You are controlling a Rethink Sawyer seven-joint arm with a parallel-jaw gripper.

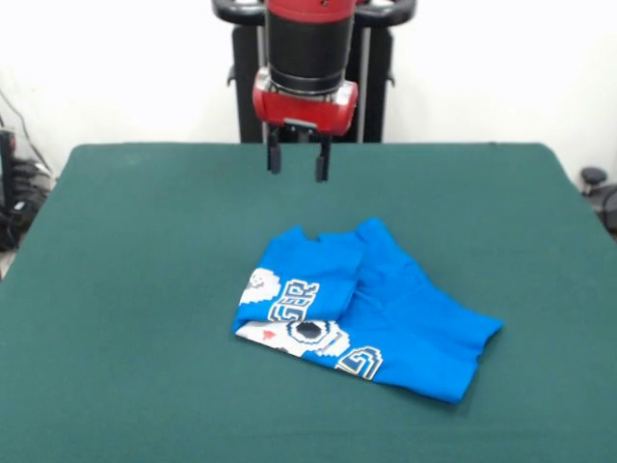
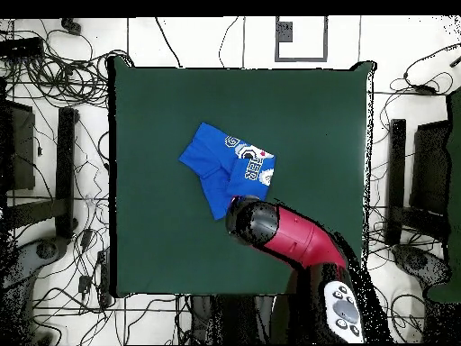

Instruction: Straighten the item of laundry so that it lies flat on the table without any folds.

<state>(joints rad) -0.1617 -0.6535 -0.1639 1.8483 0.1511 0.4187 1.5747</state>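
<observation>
Front view: folded T-shirt (image 1: 371, 313), tool (image 1: 298, 164) above

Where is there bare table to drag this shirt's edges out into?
Bare felt of the table surrounds the T-shirt on every side, widest toward the front view's left edge. It is tightest on the shirt's near side, while the open gripper hangs just beyond its far edge, apart from the cloth.

In the front view, the T-shirt (image 1: 371, 313) is laid folded on the counter (image 1: 125, 289) near centre; the gripper (image 1: 298, 162) is hung at its 11 o'clock, apart.
</observation>
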